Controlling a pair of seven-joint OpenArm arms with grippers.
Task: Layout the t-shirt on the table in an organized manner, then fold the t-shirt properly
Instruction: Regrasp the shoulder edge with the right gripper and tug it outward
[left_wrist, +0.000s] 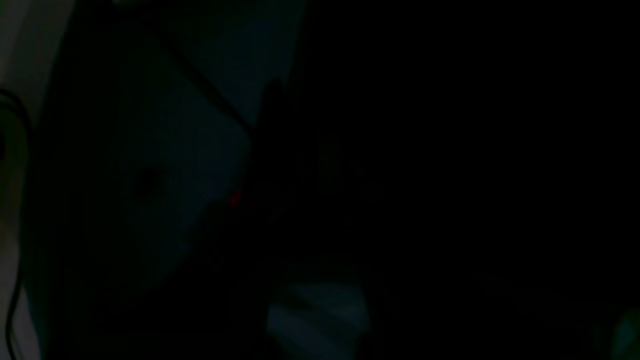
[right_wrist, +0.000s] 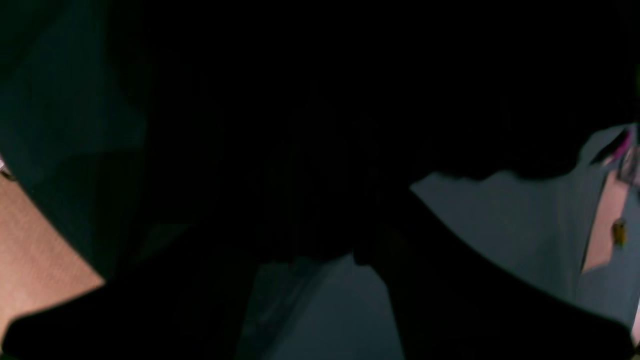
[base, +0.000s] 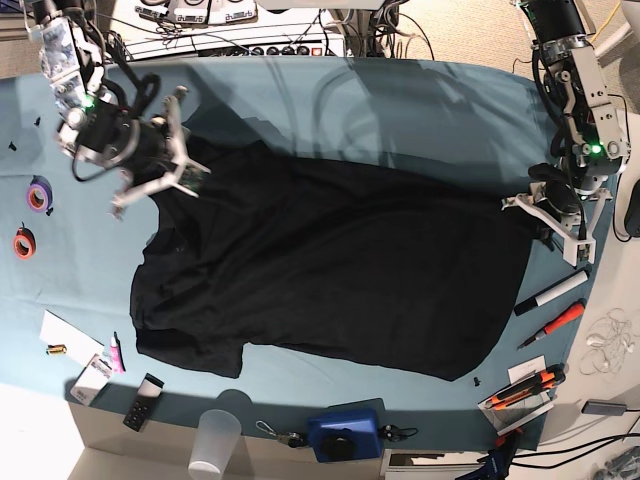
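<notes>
Lay spread flat and black across the middle of the table (base: 400, 110), the t-shirt (base: 330, 270), plain side up, no print showing. Reached with its hem toward the left gripper (base: 556, 222), and with its collar and sleeves toward the right gripper (base: 160, 178).

Right gripper: hung over the shirt's far corner at the shoulder, fingers (base: 176, 112) only part open, released, nothing caught between them. Showed mostly black cloth in its wrist view, teal table beyond.

Left gripper: sat at the shirt's hem edge, jaws clenched; could not tell whether any cloth was pinched. Wrist view nearly black.

Off the shirt, on the table's edges: purple tape roll (base: 39, 193) and orange tape roll (base: 24, 242) beyond the sleeve; black marker (base: 550, 293) and red marker (base: 553, 324) beyond the hem; clear cup (base: 214, 443) and blue device (base: 345, 432) nearside.
</notes>
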